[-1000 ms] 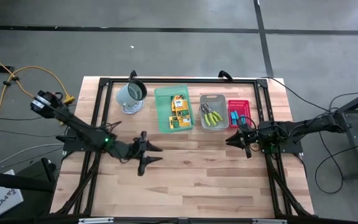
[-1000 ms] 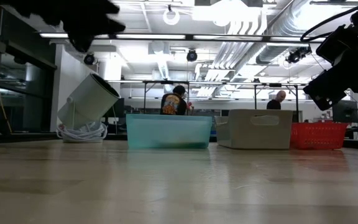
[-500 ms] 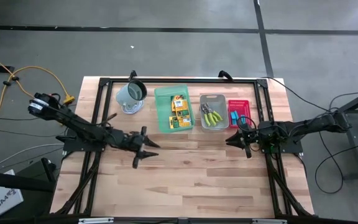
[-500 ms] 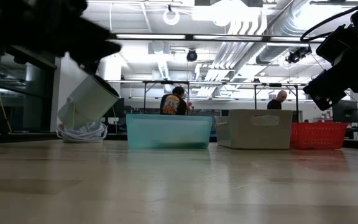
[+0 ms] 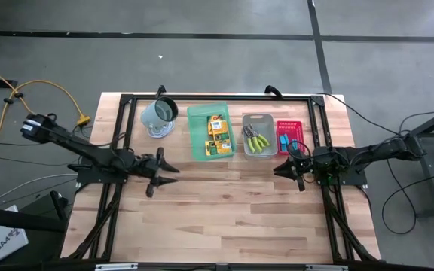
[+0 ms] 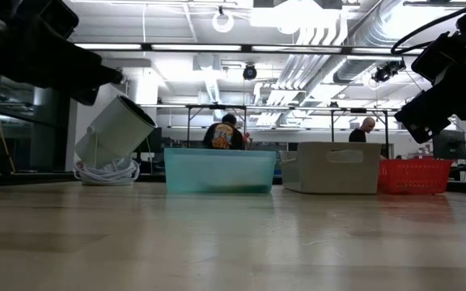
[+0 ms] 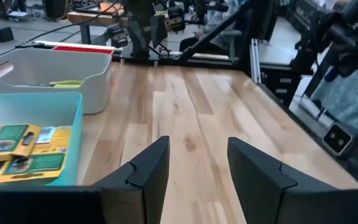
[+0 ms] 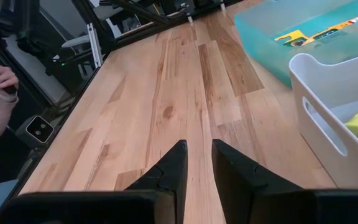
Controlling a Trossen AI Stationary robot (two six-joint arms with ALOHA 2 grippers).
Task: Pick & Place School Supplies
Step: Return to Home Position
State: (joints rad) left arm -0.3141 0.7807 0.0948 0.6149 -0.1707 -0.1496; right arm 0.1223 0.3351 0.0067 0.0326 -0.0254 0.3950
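Both empty: left gripper [image 7: 197,146] jaws wide, right gripper [image 8: 197,146] jaws narrowly apart. The boxes [image 5: 217,135] look light, stiff cardboard; pinch across short edges.

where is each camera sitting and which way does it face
High: above the table, facing straight down; left arm and right arm show.
Low: at tabletop height, facing level toward the green tray and room; arms at upper corners.
Left wrist: on that arm, facing along the table past the left gripper.
Right wrist: likewise, facing oppositely past the right gripper.
Shared: both wrist views catch the green tray's yellow boxes.
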